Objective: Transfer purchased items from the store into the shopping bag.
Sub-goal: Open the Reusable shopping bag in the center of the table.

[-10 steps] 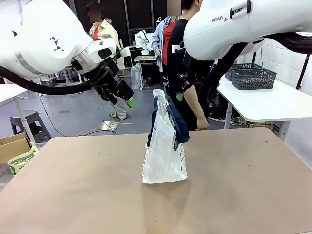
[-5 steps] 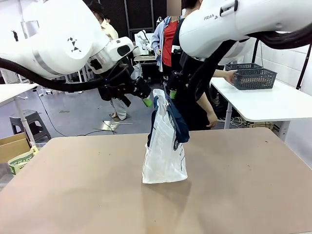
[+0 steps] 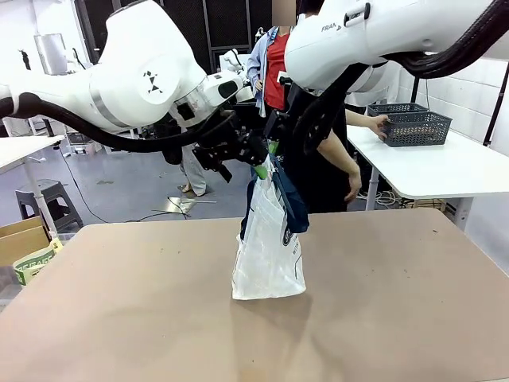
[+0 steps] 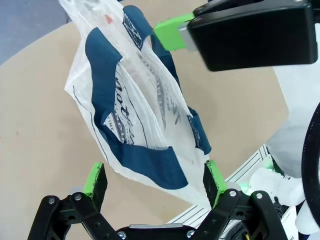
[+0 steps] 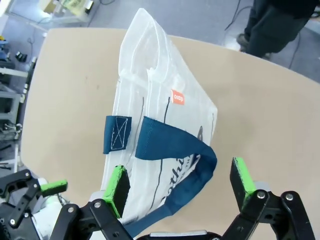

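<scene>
You can read "FRAN" in dark letters on the white shell of the right arm (image 3: 342,28), at 1 o'clock in the front view; the rest of the word turns out of sight. The shopping bag (image 4: 125,100) carries navy script: the left wrist view gives you "not" at its start, and the right wrist view shows what looks like "otha" at 6 o'clock. Its orange tag (image 5: 178,97) has white print too small to read. The left arm (image 3: 151,79) bears a black triangle mark.
</scene>
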`<state>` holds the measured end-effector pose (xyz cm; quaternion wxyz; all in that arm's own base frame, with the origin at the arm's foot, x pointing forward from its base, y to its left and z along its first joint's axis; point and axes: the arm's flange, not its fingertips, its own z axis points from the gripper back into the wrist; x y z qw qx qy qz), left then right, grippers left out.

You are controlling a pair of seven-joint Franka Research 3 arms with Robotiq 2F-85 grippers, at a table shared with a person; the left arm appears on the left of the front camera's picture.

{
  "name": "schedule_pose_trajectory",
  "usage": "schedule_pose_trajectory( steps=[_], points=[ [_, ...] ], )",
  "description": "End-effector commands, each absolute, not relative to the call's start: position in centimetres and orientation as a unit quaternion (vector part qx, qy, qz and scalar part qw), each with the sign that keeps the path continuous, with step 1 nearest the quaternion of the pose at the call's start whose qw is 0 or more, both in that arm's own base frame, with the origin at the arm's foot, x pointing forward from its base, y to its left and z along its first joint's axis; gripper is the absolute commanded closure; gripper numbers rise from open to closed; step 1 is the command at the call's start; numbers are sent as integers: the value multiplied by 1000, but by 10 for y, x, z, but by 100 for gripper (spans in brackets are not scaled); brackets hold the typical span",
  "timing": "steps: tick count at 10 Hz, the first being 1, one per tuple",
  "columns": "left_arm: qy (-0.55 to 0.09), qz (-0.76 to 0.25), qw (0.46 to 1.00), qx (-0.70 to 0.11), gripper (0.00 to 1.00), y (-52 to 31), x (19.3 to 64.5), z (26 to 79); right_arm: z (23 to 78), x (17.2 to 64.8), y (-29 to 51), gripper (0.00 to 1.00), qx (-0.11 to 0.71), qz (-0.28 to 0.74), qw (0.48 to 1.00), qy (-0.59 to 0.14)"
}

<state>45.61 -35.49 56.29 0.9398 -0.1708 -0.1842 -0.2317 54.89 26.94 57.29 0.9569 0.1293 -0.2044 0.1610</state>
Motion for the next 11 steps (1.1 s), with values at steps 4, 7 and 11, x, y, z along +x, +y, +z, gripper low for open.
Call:
schedule_pose_trajectory(
  steps=[4, 7, 11],
  points=[
    [-176, -203, 948, -172, 0, -362, 464, 565, 566, 562, 281, 0, 161, 154, 960, -168],
    [-176, -181, 954, -163, 0, -357, 475, 554, 557, 564, 285, 0, 166, 155, 963, -148],
    [-170, -160, 960, -155, 0, -352, 489, 539, 540, 561, 287, 0, 161, 152, 968, -116]
  ],
)
